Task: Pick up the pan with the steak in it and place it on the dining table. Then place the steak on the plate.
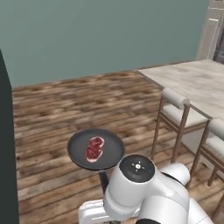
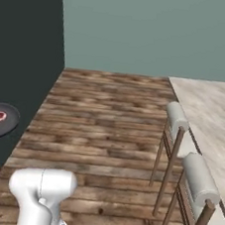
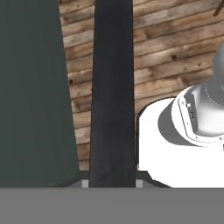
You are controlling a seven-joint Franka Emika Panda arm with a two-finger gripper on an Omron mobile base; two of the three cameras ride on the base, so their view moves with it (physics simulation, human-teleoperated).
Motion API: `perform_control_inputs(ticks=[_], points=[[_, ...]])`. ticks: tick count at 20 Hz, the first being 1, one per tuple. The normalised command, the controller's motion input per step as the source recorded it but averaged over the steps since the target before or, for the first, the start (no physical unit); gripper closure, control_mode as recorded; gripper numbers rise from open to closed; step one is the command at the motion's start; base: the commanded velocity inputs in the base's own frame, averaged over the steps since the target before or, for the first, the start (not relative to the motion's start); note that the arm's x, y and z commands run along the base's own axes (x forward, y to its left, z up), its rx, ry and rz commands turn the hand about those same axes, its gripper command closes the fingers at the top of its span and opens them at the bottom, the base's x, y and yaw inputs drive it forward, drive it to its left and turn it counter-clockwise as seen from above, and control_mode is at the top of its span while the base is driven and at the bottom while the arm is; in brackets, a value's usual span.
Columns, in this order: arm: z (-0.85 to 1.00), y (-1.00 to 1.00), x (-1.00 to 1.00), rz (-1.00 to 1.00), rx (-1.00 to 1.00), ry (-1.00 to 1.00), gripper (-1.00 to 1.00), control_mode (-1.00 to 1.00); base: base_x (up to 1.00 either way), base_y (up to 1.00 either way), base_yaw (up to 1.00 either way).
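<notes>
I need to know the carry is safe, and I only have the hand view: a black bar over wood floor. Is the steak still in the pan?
Observer: Yes. In the left base view the steak lies flat in the pan, a little left of its middle.
Operator: Is the pan over the table?
Observer: No. It hangs above wood floor; the dining table stands ahead to the right.
Operator: Anything between?
Observer: Two chairs line the table's near edge.
</notes>
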Motion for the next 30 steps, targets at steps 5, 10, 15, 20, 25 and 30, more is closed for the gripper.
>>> perform_control_inputs(ticks=[5, 10, 15, 20, 25, 30], points=[[0.0, 0.0, 0.0, 0.0, 0.0, 0.0, 1.0, 1.0, 0.0, -0.2, -0.4], [0.0, 0.0, 0.0, 0.0, 0.0, 0.0, 1.0, 1.0, 0.0, -0.15, -0.43], [0.0, 0.0, 0.0, 0.0, 0.0, 0.0, 1.0, 1.0, 0.0, -0.11, -0.47], [0.0, 0.0, 0.0, 0.0, 0.0, 0.0, 1.0, 1.0, 0.0, -0.01, -0.49], [0.0, 0.0, 0.0, 0.0, 0.0, 0.0, 1.0, 1.0, 0.0, -0.03, -0.48], [0.0, 0.0, 0.0, 0.0, 0.0, 0.0, 1.0, 1.0, 0.0, -0.03, -0.47]])
